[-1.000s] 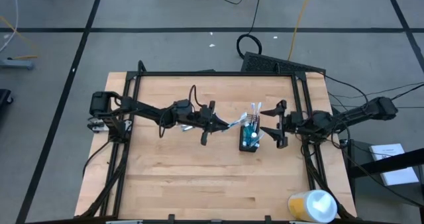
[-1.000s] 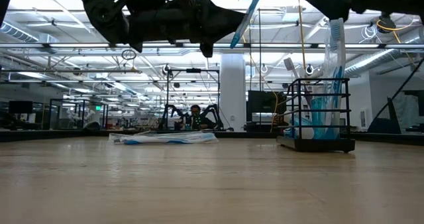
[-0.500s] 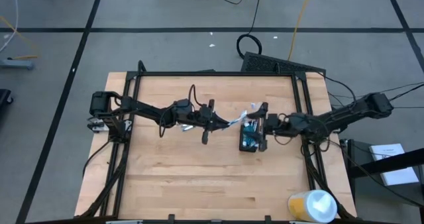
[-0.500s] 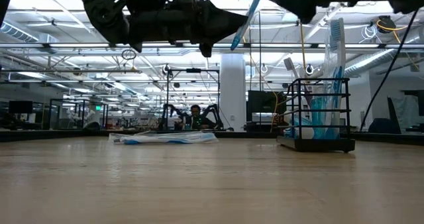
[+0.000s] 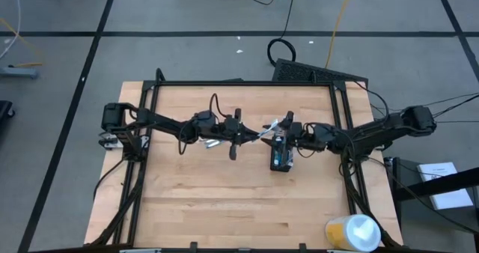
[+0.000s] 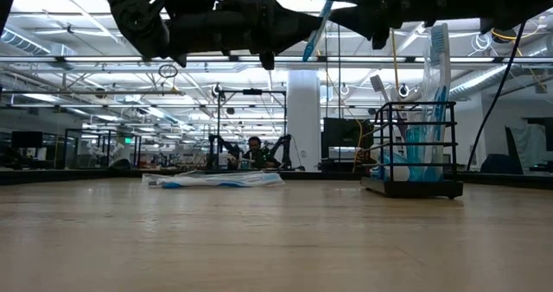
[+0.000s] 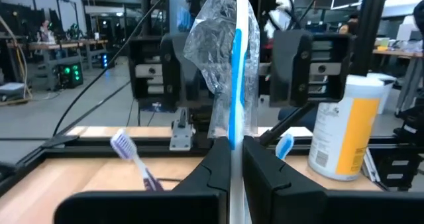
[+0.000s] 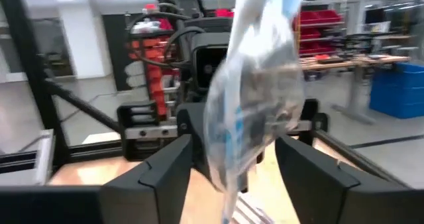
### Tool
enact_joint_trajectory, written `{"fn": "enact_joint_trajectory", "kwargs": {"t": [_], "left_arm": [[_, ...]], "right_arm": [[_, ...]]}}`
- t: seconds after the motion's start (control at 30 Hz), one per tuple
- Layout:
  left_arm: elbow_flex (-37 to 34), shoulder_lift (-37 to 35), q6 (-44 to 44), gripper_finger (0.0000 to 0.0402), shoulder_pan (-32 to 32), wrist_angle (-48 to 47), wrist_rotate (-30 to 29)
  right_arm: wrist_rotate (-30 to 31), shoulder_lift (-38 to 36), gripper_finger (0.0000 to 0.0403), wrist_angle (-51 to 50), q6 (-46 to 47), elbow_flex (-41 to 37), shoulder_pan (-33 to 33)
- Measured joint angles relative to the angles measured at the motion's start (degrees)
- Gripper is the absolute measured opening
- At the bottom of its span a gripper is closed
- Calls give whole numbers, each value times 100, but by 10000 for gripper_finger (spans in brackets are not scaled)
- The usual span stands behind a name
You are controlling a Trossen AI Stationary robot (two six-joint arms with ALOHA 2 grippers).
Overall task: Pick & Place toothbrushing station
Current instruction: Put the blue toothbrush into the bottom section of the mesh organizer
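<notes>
Now my left hand [image 5: 251,135] is closed on 1 wrapped toothbrush [image 7: 233,58], held high above the bench [image 5: 224,200] so my right hand [image 8: 232,154], fingers apart around the wrapper, can take it. The wire cup [image 5: 281,157] stands just below, center-right.

cup [image 5: 280,158] mid-table, toothbrushes [image 6: 435,111] in it — wipes tub front-right

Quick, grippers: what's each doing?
Left gripper: shut on wrapped toothbrush.
Right gripper: open, fingers either side of that toothbrush.
</notes>
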Motion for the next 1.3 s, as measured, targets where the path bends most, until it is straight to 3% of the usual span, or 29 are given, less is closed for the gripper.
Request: {"fn": "enact_joint_trajectory", "kwargs": {"t": [0.53,0.67,0.97,1.1,1.3], "left_arm": [[0,-7,-142,14,-11,77,63],[0,-8,-209,18,-11,56,23],[2,-61,-895,131,-4,-439,-104],[2,-202,-956,184,-6,-809,-149],[91,-520,-1158,233,1,-624,-154]], "right_arm": [[-593,0,19,253,-170,0,-177],[-577,0,12,259,-470,0,-175],[-277,-85,10,171,-801,0,-189],[-291,-127,10,-289,-616,0,-190],[-329,-98,10,-774,-183,-2,-188]]}}
